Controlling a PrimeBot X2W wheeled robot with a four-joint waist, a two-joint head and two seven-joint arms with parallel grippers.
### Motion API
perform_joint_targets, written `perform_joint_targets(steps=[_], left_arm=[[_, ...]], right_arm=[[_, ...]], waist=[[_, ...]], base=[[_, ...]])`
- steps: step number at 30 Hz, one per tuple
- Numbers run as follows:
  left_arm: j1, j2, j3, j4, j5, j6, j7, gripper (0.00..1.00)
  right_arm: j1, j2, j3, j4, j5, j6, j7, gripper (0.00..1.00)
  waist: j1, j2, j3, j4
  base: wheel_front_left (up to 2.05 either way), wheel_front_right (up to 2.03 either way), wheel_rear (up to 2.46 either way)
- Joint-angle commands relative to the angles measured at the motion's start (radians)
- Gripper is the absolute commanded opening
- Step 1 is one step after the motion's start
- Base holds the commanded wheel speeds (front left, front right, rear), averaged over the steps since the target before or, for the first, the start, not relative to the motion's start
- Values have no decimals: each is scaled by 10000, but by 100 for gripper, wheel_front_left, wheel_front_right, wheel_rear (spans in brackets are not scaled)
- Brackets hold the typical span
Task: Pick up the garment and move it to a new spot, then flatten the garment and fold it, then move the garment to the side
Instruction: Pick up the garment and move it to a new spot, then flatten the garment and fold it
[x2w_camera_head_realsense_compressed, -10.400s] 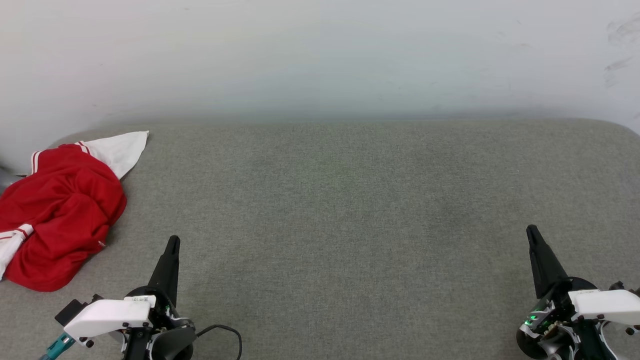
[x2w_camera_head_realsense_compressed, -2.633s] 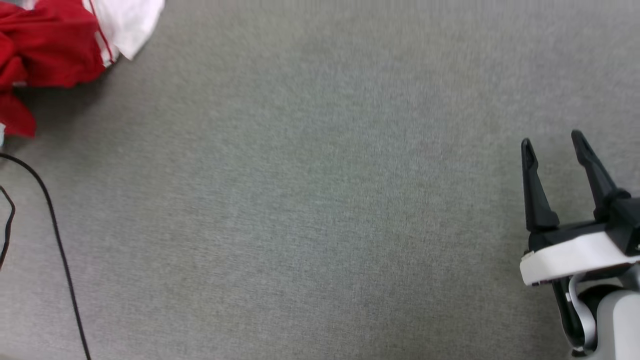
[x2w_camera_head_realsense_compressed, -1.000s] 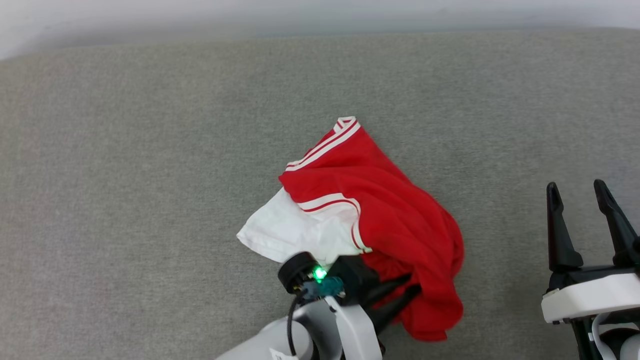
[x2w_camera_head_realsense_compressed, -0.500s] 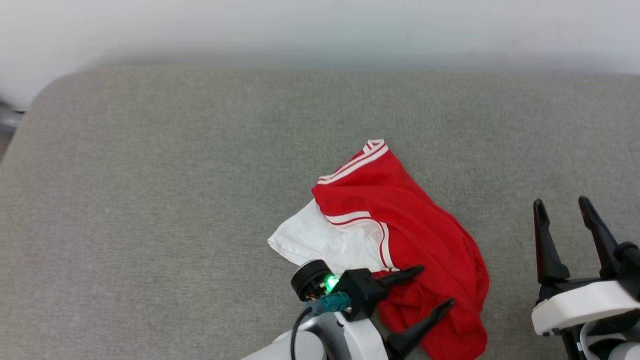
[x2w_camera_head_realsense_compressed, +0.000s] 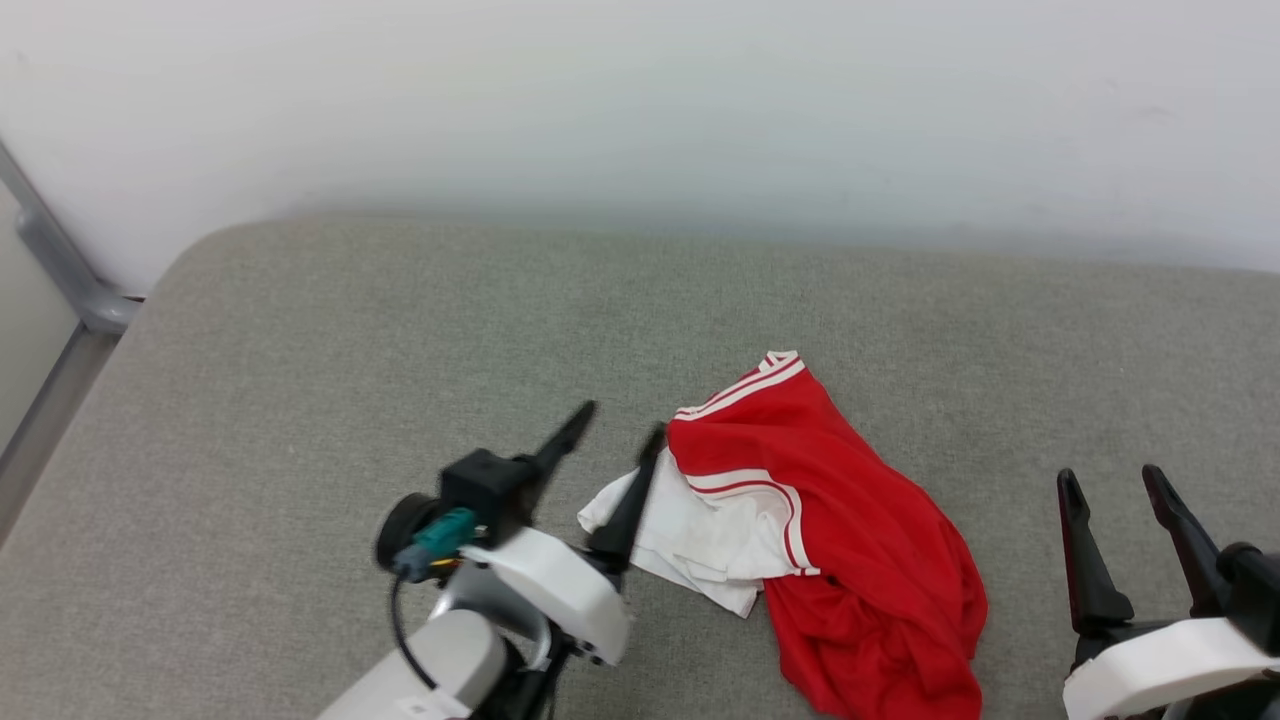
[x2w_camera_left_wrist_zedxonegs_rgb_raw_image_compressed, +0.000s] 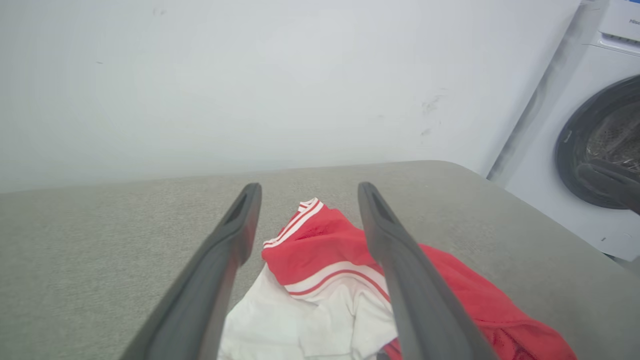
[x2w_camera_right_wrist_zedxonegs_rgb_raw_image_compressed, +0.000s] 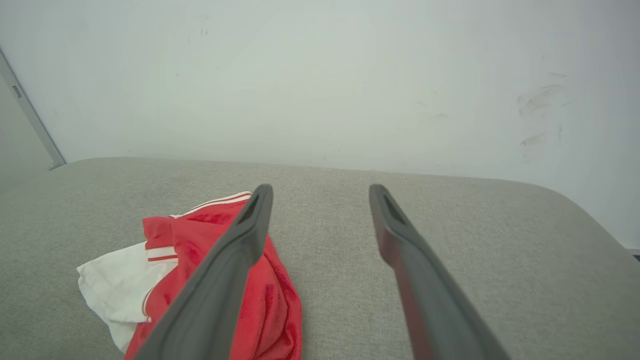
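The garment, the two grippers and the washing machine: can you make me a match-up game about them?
Things:
1. garment
2. left gripper
3. right gripper
4. washing machine

Clues:
A. white, with a round dark door
B. jaws open, at the garment's white edge
C. crumpled, red and white, on the grey surface
D. jaws open, apart from the garment, lower right in the head view

Pairs: 1-C, 2-B, 3-D, 4-A
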Motion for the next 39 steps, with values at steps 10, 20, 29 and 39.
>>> perform_joint_targets(steps=[10,20,29,39], left_arm=[[2031,963,2616,-612,442,822,-48,100],[3151,1328,3169,-931,826,969,-50,100],[3346,1259,3177,-930,843,1002,-50,100],[3167,1159,3240,-999,907,925,-51,100]], right_arm=[[657,-16,-88,185,527,-7,-104,100],[991,-15,34,294,578,-5,-127,100],[1051,-16,-32,473,662,-5,-178,100],[573,-15,948,928,737,-5,2284,100]], waist=[[1,-1,-521,-139],[1,-1,-773,-459],[1,-1,-820,-561],[1,-1,-639,-496]], base=[[0,0,0],[0,0,0],[0,0,0],[0,0,0]])
